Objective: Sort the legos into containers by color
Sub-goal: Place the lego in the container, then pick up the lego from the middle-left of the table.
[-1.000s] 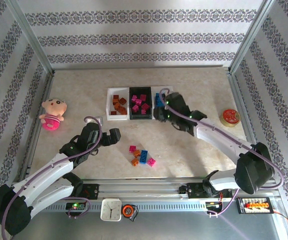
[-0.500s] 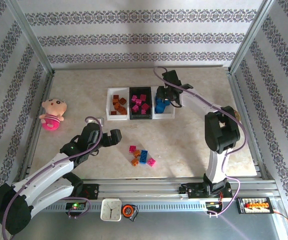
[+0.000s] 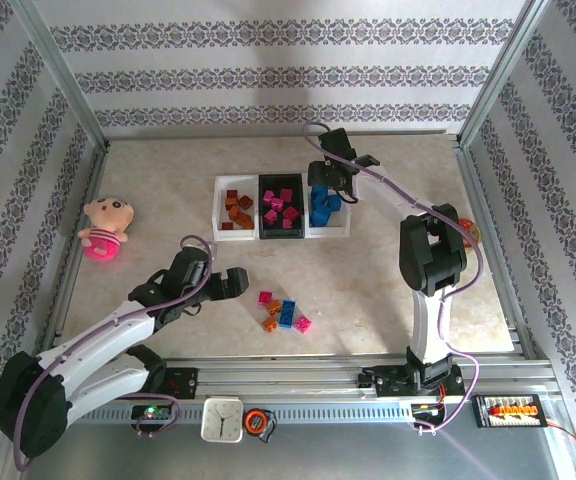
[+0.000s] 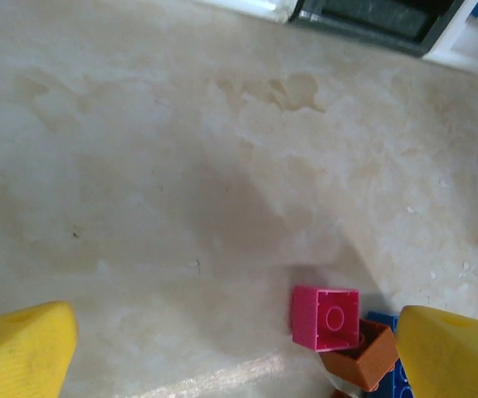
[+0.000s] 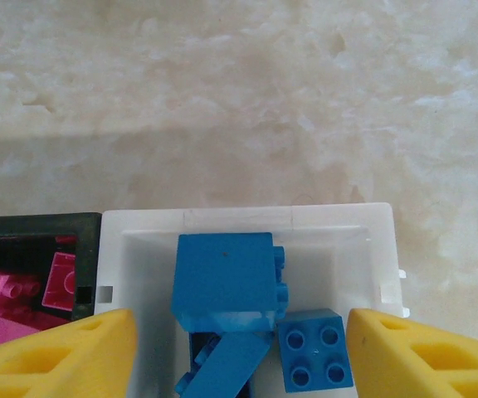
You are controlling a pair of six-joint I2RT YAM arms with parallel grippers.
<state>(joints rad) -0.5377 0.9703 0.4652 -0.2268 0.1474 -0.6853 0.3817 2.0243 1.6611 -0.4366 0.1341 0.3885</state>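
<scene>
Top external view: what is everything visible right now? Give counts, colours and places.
trays: three joined in a row, white, black, white; far middle of the table
orange-brown bricks: several; left white tray
pink bricks: several; black tray
blue bricks: several; right white tray
loose bricks: five, two pink, two orange-brown, one blue; clustered near the table's near edge
plush doll: one, pink; left side
round tin: one, red; right side, partly hidden
clock: one, white; below the near edge
tape measure: one, orange-black; beside the clock
left gripper: open; left of the loose bricks
right gripper: open; over the blue bricks
</scene>
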